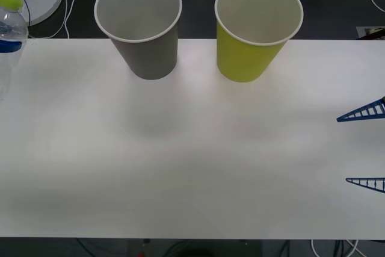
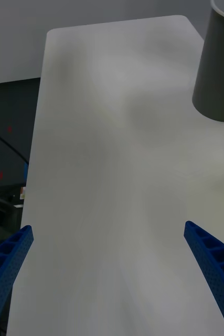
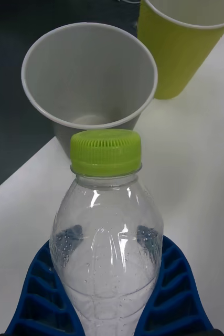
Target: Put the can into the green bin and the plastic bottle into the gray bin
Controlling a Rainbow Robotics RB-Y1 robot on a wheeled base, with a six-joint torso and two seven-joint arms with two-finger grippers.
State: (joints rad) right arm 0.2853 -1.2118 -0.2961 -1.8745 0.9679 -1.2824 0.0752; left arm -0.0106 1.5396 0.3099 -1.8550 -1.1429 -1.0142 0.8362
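- The left gripper [image 3: 109, 294] pinches the plastic bottle [image 3: 107, 231] by its clear body, lime-green cap pointing toward the gray bin [image 3: 88, 79]; in the front view the plastic bottle [image 1: 10, 22] sits at the far-left edge, left of the gray bin [image 1: 139, 22].
- The green bin [image 1: 257, 25] stands upright beside the gray bin on the white table [image 1: 192, 167]; both look empty.
- The right gripper [image 1: 364, 147] hangs over the table's right edge, fingers [image 2: 211, 257] spread wide, holding nothing.

Open tabletop [image 1: 192, 167] — bins [image 1: 138, 22] at back
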